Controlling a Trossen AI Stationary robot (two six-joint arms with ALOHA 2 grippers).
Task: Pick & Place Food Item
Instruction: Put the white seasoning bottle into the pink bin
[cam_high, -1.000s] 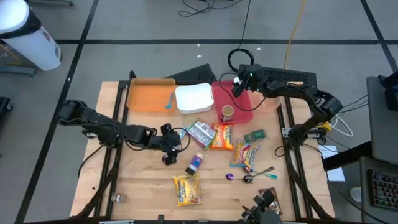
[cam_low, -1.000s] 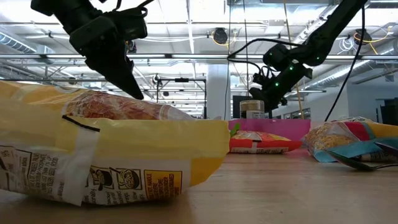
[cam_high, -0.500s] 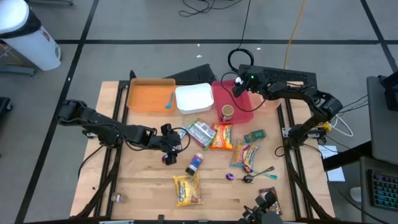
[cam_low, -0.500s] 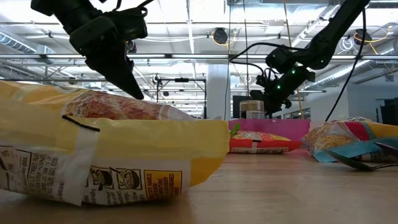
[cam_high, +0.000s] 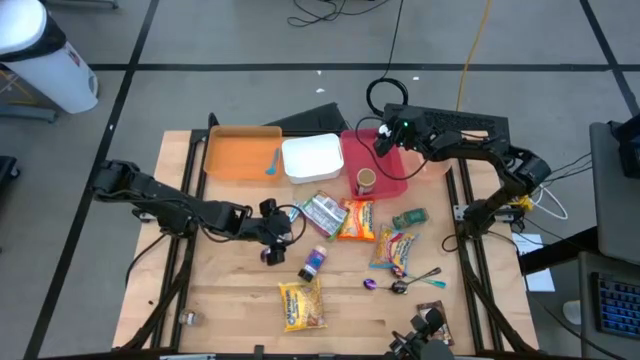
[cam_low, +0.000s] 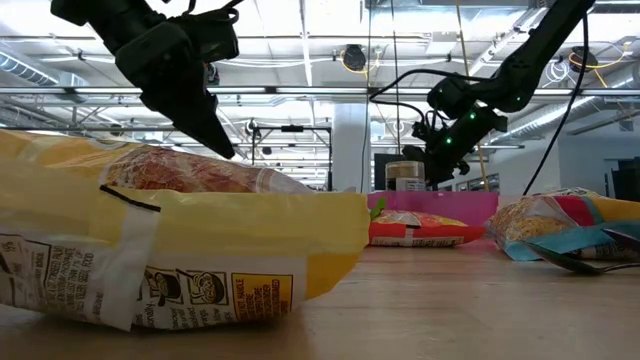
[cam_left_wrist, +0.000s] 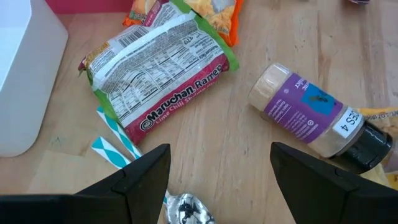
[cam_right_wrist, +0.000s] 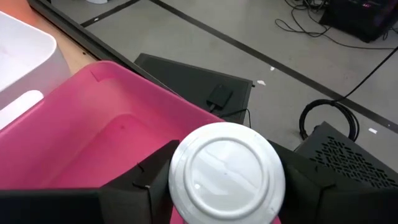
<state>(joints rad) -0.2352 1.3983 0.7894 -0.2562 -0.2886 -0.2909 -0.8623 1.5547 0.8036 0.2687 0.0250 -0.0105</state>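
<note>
My right gripper (cam_high: 383, 140) is at the table's far side, above the pink tray (cam_high: 395, 165), shut on a round container with a white top (cam_right_wrist: 221, 174). A brown cup (cam_high: 366, 181) stands in the pink tray. My left gripper (cam_high: 275, 230) is open and empty above the table's middle. Its fingers show in the left wrist view (cam_left_wrist: 217, 180), near a ramen packet (cam_left_wrist: 158, 68) and a purple-labelled spice bottle (cam_left_wrist: 311, 115), both lying flat on the wood. My right gripper pinches the round container between its two fingers, one on each side of the rim (cam_right_wrist: 174, 180). The white round top faces the wrist camera. The container is lifted clear, above the pink tray's (cam_right_wrist: 93, 143) far end. The fingers hide the container's sides.
A white bin (cam_high: 312, 158) and an orange tray (cam_high: 240, 152) stand at the far side. Snack packets (cam_high: 355, 220), a green item (cam_high: 408, 217), spoons (cam_high: 410, 283) and a yellow bag (cam_high: 300, 303) lie on the table. A spoon (cam_left_wrist: 183, 208) lies by my left gripper.
My right gripper has stayed almost still above the pink tray, still holding the container.
</note>
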